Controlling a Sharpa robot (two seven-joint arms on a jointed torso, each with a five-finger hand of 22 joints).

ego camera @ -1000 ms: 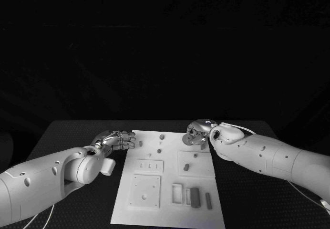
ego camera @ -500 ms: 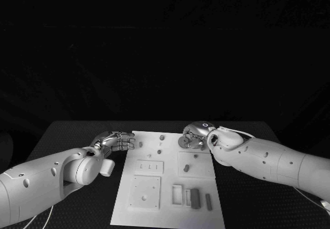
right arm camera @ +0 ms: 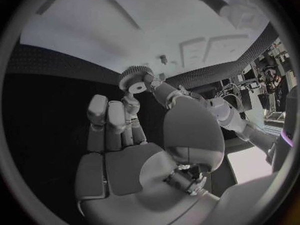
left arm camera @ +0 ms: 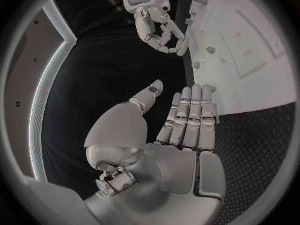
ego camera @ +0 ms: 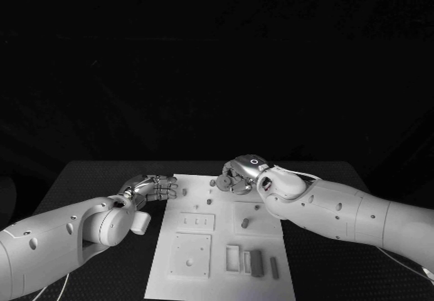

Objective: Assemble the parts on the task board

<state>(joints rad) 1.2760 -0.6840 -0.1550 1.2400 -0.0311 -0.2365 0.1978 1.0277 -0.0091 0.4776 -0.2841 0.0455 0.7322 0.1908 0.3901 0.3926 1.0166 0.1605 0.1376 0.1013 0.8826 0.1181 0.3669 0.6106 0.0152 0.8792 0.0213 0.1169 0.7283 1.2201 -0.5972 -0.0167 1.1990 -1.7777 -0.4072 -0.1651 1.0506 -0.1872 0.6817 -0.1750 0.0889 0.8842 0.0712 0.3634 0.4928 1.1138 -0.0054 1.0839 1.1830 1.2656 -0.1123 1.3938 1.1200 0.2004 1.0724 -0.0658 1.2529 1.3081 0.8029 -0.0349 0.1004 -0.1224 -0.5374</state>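
A: Starting on the left: left hand parked at the left edge of the white board, near its far corner. Fingers straight and close together, thumb apart, nothing held. Same in the left wrist view, palm bare, fingertips right by the board's edge.

B: Yep. On the board, small grey pegs standing near the far end, raised square plates in the middle, a couple of bars lying near the front edge. All sitting on the black desk.

A: And the right side?

B: Right hand up over the far end of the board, pinching a small toothed gear. Clear from the right wrist view: gear caught between thumb and a fingertip, other fingers half curled beside it, hand above the board.
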